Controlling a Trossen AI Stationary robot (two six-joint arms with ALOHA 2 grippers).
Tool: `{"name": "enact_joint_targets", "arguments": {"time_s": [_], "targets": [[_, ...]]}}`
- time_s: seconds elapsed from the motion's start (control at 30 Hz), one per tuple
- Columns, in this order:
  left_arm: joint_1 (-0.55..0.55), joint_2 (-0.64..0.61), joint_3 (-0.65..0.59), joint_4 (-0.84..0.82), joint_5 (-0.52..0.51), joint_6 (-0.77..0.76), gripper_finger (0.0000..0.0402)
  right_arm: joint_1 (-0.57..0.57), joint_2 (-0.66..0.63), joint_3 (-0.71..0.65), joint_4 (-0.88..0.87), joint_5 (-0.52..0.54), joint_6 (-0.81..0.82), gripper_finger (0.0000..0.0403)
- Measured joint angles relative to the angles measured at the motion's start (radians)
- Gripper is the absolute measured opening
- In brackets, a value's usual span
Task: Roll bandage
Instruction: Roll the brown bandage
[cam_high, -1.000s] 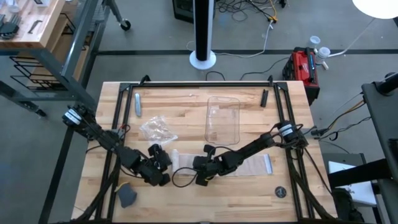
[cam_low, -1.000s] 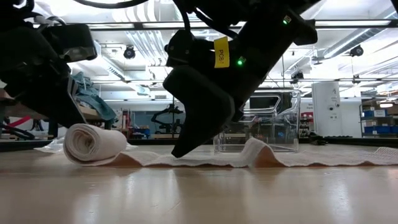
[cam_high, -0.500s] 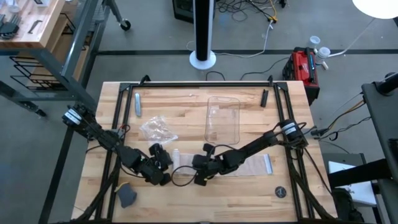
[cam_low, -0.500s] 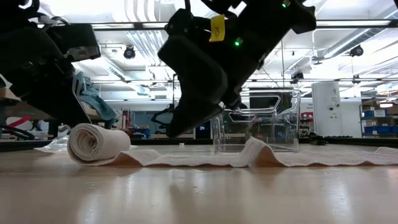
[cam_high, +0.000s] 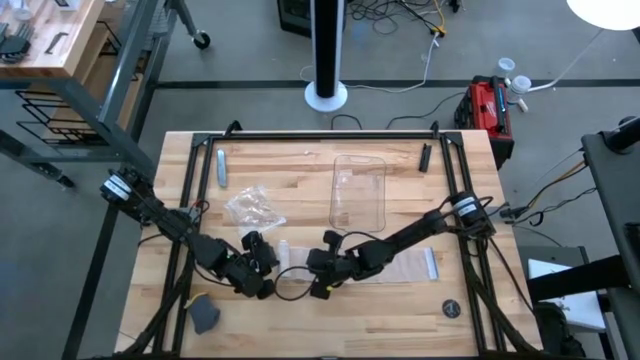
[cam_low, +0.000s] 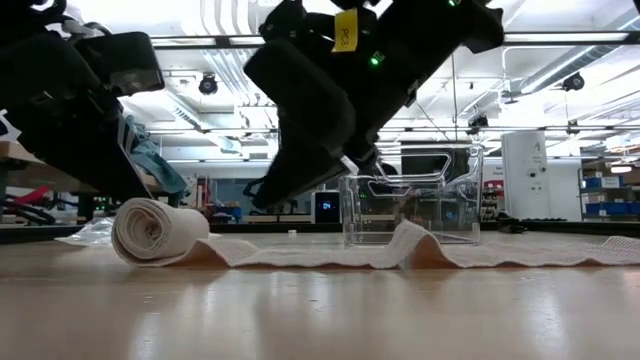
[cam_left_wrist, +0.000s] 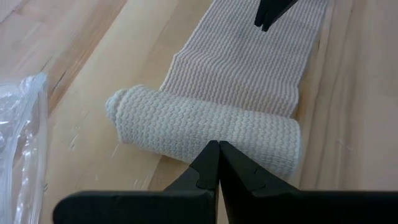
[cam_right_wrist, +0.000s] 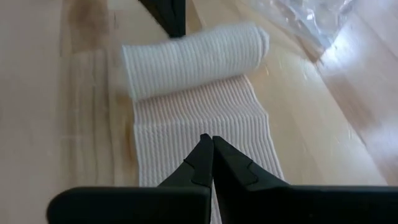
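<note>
In the high view, the bandage (cam_high: 283, 254) is seen on the wooden surface (cam_high: 300, 320) between the two arms, partly rolled, its flat tail running toward the right edge. The left gripper (cam_high: 262, 272) is placed just beside the roll, and the right gripper (cam_high: 318, 283) is held over the unrolled strip. A clear tray (cam_high: 359, 191) and a crinkled plastic wrapper (cam_high: 249, 208) are set farther back.

In the low view, the roll (cam_low: 158, 230) is shown resting on the surface, with the strip lying rumpled behind it; the right gripper (cam_low: 262, 198) is raised clear above the strip.

In the left wrist view, the left fingers (cam_left_wrist: 217, 163) are pressed together, their tips against the roll (cam_left_wrist: 205, 123).

In the right wrist view, the right fingers (cam_right_wrist: 210, 154) are closed together over the flat strip (cam_right_wrist: 199, 134), gripping nothing.
</note>
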Motion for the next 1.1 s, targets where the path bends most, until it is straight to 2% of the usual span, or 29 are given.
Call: {"name": "enact_joint_targets", "arguments": {"time_s": [0.2, 0.4, 0.63, 0.93, 1.1], "targets": [[0.007, 0.0, 0.0, 0.005, 0.004, 0.006, 0.0, -0.022, 0.002, 0.0, 0.069, -0.07, -0.044, 0.0], [0.008, 0.0, 0.0, 0.02, 0.005, 0.032, 0.0, -0.051, 0.002, -0.011, 0.113, -0.089, -0.066, 0.0], [0.008, 0.0, 0.0, 0.044, 0.006, 0.062, 0.0, -0.067, 0.049, -0.022, 0.223, -0.187, -0.054, 0.0], [0.009, 0.0, 0.0, 0.059, 0.02, 0.08, 0.0, -0.074, 0.088, -0.021, 0.273, -0.189, -0.031, 0.0], [0.012, 0.0, 0.0, 0.061, 0.024, 0.085, 0.0, -0.082, 0.111, -0.022, 0.346, -0.239, -0.028, 0.0]]}}
